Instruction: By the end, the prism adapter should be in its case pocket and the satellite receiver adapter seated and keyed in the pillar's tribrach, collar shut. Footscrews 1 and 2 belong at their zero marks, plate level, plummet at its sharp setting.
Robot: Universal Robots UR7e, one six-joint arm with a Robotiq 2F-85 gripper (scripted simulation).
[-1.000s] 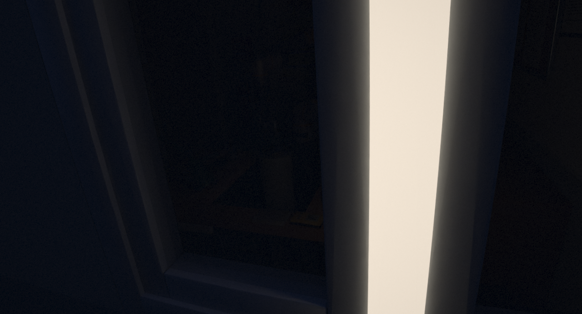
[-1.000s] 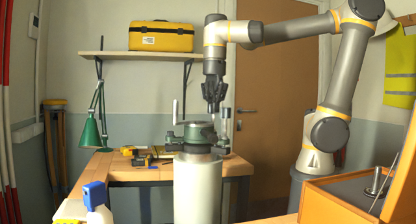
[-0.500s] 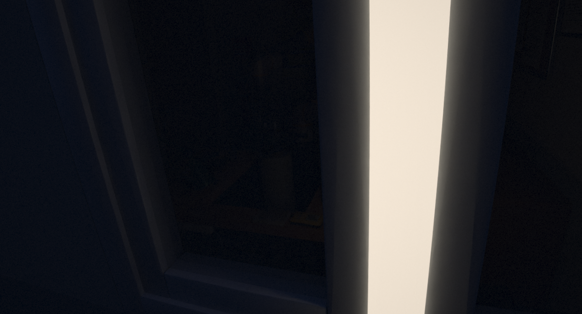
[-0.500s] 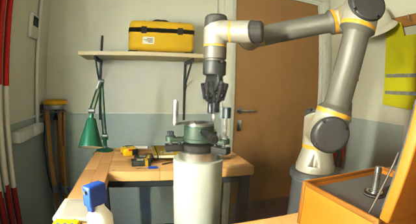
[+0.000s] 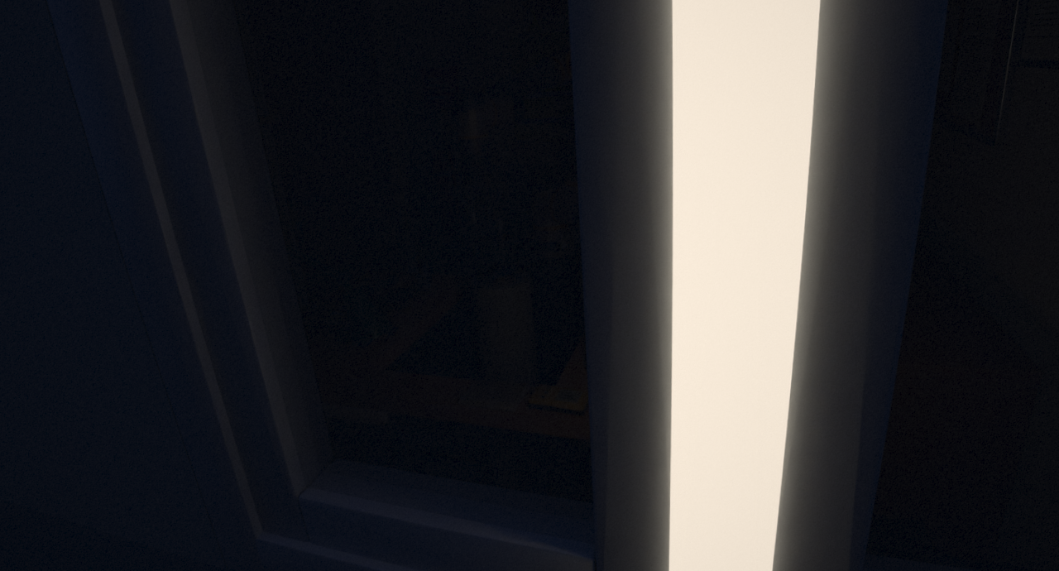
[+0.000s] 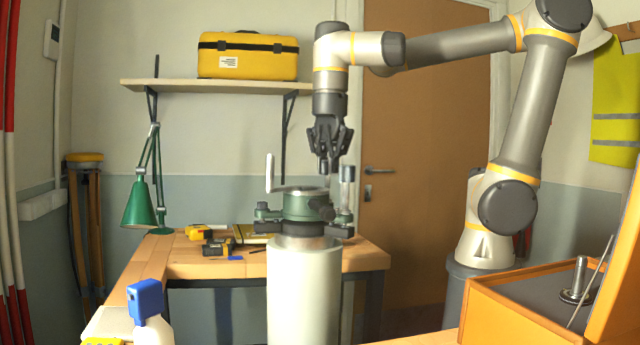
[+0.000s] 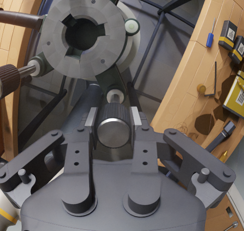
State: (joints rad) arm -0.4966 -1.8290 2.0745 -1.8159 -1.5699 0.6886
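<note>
A knurled footscrew knob (image 7: pixel 113 124) with a flat metal end stands upright between my finger pads, and my gripper (image 7: pixel 112 118) (image 6: pixel 326 167) is open around it. It belongs to the green tribrach (image 6: pixel 300 212) on top of the white pillar (image 6: pixel 304 290). The tribrach's grey top plate (image 7: pixel 83 34) shows an empty keyed socket, with a small bubble vial (image 7: pixel 131 26) at its rim. Another knurled knob (image 7: pixel 9 77) sticks out on the left. A metal adapter (image 6: pixel 578 281) stands in the open orange case (image 6: pixel 550 305) at the right foreground.
The wooden workbench (image 6: pixel 210 255) behind the pillar carries batteries, a yellow book, a small blue screwdriver (image 7: pixel 210 36) and an Allen key. A green lamp (image 6: pixel 140 205) stands at its left end. The side camera is almost entirely dark.
</note>
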